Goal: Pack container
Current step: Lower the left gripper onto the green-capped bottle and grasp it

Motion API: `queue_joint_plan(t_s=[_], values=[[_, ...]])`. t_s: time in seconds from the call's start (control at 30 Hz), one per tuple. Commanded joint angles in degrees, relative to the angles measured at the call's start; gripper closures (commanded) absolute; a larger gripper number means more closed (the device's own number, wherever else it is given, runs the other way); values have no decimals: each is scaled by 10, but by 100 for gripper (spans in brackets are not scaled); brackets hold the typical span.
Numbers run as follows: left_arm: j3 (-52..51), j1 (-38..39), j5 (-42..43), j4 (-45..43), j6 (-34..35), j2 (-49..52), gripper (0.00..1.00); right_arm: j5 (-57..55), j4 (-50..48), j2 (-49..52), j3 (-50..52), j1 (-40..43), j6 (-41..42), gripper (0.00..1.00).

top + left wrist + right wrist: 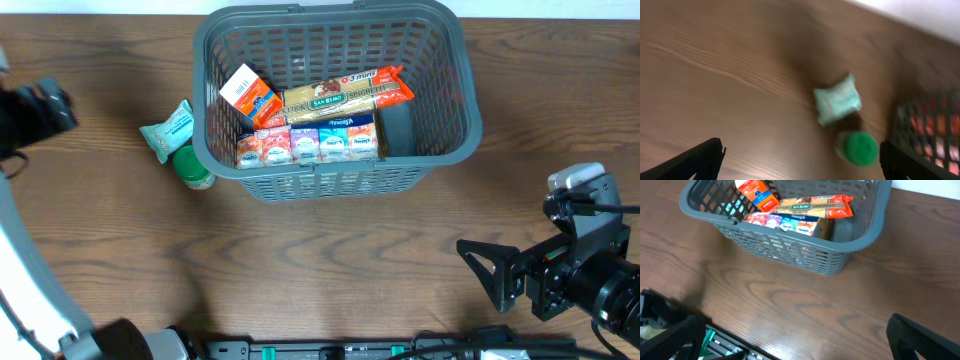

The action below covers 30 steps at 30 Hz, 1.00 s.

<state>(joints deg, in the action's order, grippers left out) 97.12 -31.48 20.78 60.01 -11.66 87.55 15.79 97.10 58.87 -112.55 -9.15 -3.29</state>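
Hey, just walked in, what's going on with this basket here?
Two arms are packing the container, a grey basket. Inside are an orange box, a pasta packet and a row of small cartons. A teal packet and a green-lidded bottle sit on the table beside it. The left gripper, open and empty, faces those two; the right gripper is open, apart from the basket.

Container: dark grey, slotted lattice walls. Pasta packet: orange-red ends, yellow centre. Small box: orange, white and blue. Pouch: pale teal (print blurred). Jar lid: green. Table: brown wood grain.
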Motion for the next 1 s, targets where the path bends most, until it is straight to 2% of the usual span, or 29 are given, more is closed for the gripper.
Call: queue_joint_plan(t_s=[0.0,0.17,0.43,0.63,0.8,0.97], values=[[-53,8,114,-9,-44,10,2,-2,2,3,-5,0,7,1],[-170,32,114,-67,-60,13,1,-2,2,3,-5,0,7,1],[-288,83,115,-175,-78,13,2,-2,2,3,-5,0,7,1],[-362,127,112,-269,-70,13,2,-2,2,3,-5,0,7,1],[-407,150,54,-335,-50,13,1,-2,2,3,-5,0,7,1],[-440,170,51,-384,-49,13,1,-2,2,3,-5,0,7,1]])
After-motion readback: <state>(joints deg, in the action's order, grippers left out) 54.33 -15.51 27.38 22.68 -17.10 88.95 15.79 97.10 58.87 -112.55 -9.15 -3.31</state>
